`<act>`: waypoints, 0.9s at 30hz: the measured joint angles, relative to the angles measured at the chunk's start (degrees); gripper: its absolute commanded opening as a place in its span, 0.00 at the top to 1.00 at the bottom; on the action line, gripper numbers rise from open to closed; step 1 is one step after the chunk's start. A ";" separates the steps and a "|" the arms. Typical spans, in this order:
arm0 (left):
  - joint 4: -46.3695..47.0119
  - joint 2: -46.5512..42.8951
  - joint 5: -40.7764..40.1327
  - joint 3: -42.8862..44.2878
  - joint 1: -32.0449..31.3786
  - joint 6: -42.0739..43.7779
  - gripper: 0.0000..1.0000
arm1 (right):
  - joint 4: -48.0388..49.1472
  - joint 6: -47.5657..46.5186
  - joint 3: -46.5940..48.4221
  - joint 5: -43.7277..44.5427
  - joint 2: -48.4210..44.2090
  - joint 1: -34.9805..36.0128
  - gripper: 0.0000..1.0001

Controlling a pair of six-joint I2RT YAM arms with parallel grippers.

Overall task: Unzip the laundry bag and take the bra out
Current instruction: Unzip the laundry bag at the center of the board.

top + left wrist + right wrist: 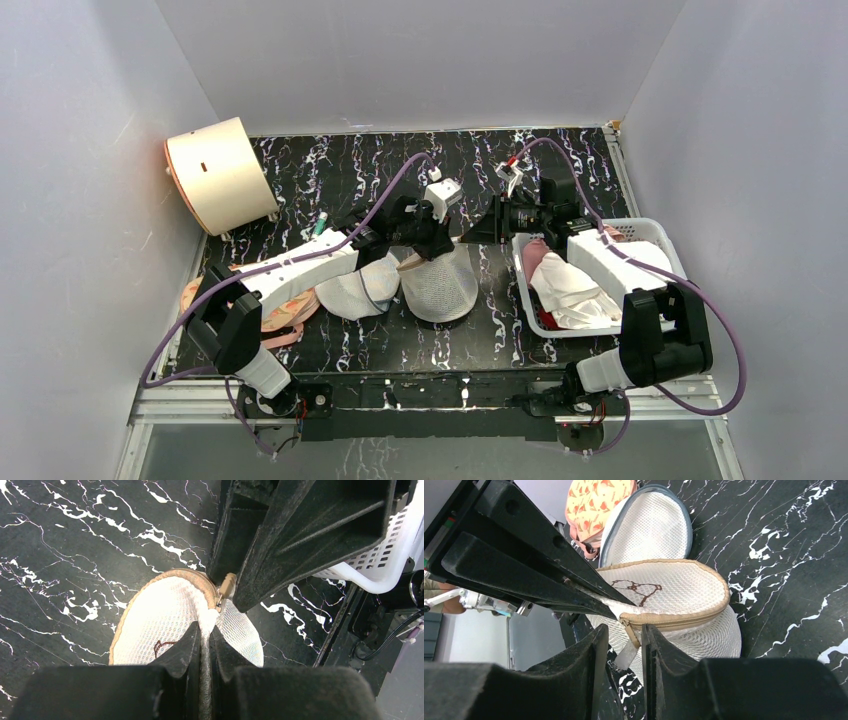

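top: overhead from near side, wide | wrists: close, facing opposite ways | shared: laundry bag

laundry bag at the middle of the table, nearer its front edge; second mesh bag just beside it on the left; orange patterned bag further left, by the left edge; basket along the right edge, clothes in it; drum at the far-left corner
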 measured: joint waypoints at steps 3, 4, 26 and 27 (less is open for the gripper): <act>0.00 0.00 0.00 0.00 0.00 0.00 1.00 | 0.13 -0.07 0.00 -0.48 0.04 0.39 0.78; 0.02 0.00 0.00 0.00 0.00 0.00 1.00 | 0.28 -0.07 0.00 -0.48 0.04 0.57 0.80; 0.00 0.00 0.17 0.00 0.00 -0.04 1.00 | 1.22 -0.76 0.00 1.40 0.28 1.77 0.76; 0.00 0.00 0.17 0.00 0.00 -0.04 1.00 | 1.25 -0.92 -0.02 1.53 0.28 1.77 0.78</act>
